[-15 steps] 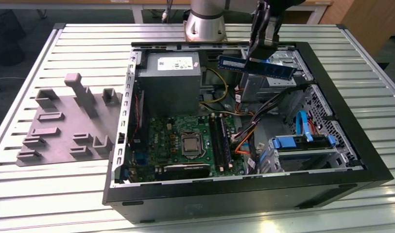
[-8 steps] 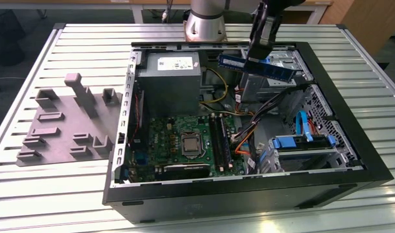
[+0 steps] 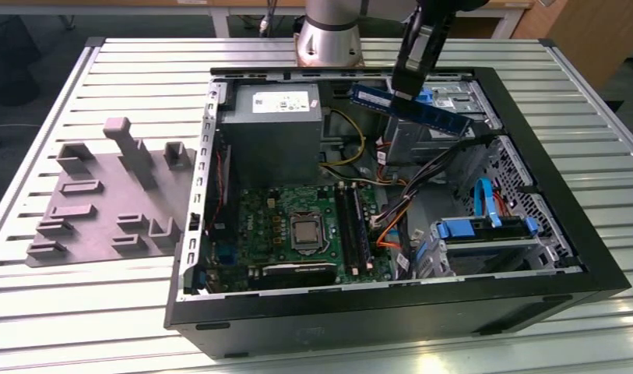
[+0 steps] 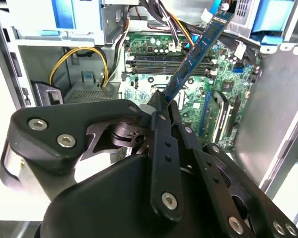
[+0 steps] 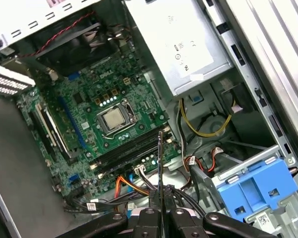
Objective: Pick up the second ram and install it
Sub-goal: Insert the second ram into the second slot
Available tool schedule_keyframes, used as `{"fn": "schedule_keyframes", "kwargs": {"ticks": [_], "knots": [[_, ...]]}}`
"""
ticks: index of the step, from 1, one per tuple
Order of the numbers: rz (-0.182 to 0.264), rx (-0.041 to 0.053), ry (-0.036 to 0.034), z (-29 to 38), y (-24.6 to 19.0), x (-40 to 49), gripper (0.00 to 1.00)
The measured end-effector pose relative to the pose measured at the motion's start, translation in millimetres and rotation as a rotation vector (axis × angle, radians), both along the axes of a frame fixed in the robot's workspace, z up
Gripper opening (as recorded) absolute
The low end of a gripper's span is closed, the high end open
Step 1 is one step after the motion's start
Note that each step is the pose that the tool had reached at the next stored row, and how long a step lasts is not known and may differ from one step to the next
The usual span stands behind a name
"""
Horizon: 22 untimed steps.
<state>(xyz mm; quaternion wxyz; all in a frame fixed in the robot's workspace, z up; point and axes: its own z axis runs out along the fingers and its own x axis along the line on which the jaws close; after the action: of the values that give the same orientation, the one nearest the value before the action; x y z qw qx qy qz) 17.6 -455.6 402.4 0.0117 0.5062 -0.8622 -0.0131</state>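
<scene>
Ram (image 3: 409, 107) was held in the air above the open case (image 3: 565, 257), over its far side near the drive bays, clear of the motherboard (image 3: 295, 226). Gripper (image 3: 405, 92) was clamped near the middle of the stick; in the second wrist view the fingers (image 4: 161, 111) pinched the ram (image 4: 198, 52) edge-on, and in the first wrist view it showed as a thin line (image 5: 160, 163) between the closed fingers (image 5: 149, 218).

Below the stick: a bundle of cables (image 3: 399, 210) beside the black slot rails (image 3: 349, 226), and the bare CPU (image 3: 306, 231). Case also held a grey power supply (image 3: 272, 117) and blue drive clips (image 3: 483, 226). Grey fixture plate (image 3: 98, 195) lay on the table (image 3: 88, 312), at the exterior view's left of the case.
</scene>
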Motion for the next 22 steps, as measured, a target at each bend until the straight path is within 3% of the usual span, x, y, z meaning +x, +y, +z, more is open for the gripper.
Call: {"fn": "schedule_keyframes", "kwargs": {"ticks": [3, 17, 22], "knots": [[-0.023, 0.0, -0.0001, -0.1, 0.0, -1.8, 0.14], [-0.026, 0.0, 0.0, -0.1, 0.0, -1.8, 0.14], [-0.046, 0.0, 0.0, -0.1, 0.0, -1.9, 0.14]]}}
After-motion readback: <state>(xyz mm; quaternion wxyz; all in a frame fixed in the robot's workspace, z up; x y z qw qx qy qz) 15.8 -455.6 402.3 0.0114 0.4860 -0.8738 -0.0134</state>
